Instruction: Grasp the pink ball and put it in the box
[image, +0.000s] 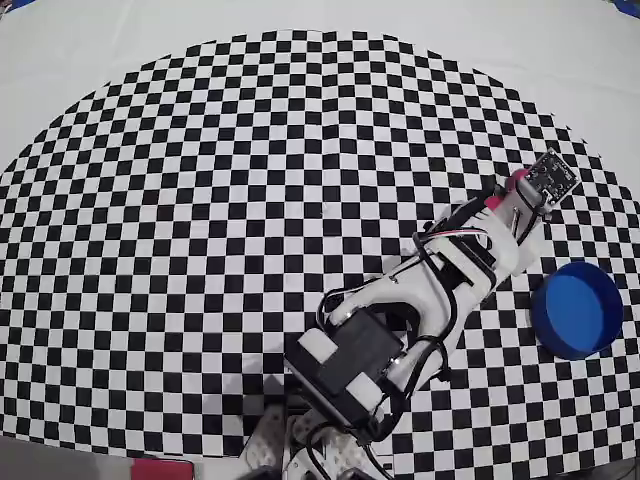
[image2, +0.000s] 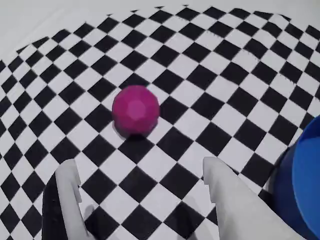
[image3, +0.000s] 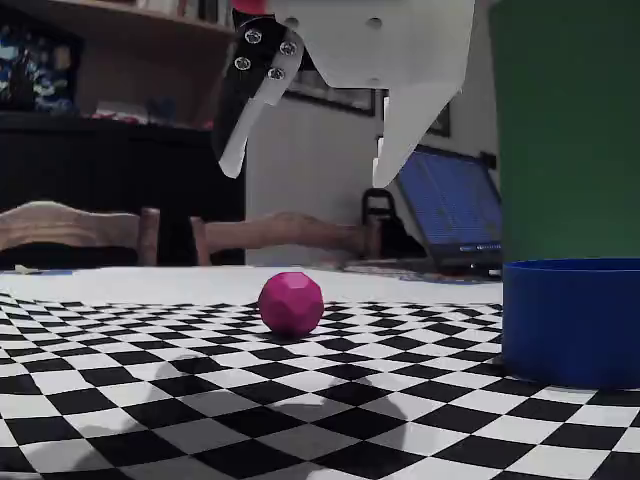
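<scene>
A: Where is the pink ball (image2: 135, 109) found, taking the box (image3: 570, 318) as the landmark?

B: In the fixed view it is seen resting on the checkered table (image3: 200, 400), well to the left of the box and clear of its wall. In the wrist view the box's blue wall is cut off at the lower right edge, and the ball lies up and to the left of it. In the overhead view the ball cannot be made out; it is hidden beneath the arm's wrist, up and left of the box (image: 577, 308).

A: And the claw (image3: 310, 170)?

B: It is held above the table with its jaws partly open, and nothing is gripped. In the fixed view the ball sits below the gap; in the wrist view both fingertips (image2: 67, 172) are seen on the near side of the ball, with no contact made.

A: How is the ball expected to handle?

B: It is judged to be light and fairly rigid. Small flat facets are visible on its surface, so some grip may be offered, but a roll at the first off-centre touch is likely. A hold across its widest part, with one finger on each side, is advised.
</scene>
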